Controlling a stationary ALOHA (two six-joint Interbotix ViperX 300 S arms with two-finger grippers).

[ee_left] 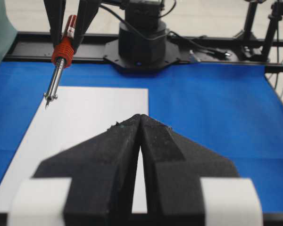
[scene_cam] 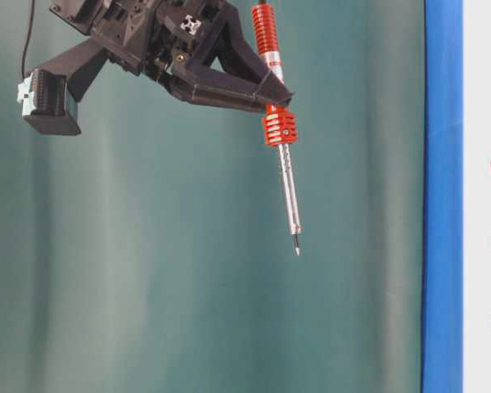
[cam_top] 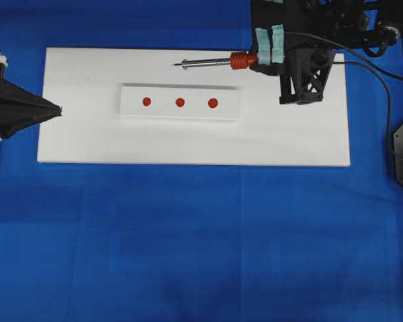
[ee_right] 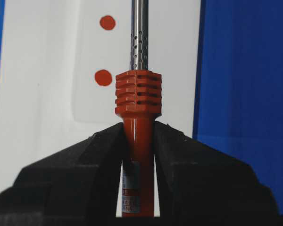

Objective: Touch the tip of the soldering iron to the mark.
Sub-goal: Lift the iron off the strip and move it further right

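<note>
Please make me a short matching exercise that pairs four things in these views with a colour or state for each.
Things:
1. soldering iron
2. left gripper
3. marks
4. cloth

States:
A. blue, under the white board
B. shut, holding nothing
C. three red dots in a row
D. clamped by the right gripper, tip off the board

Pairs: 1-D, 2-B, 3-C, 4-A

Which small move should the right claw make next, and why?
Probably lower the right claw, tilting the orange-handled soldering iron toward the red dots: its silver tip hangs in the air, beside the raised white strip bearing them.
</note>
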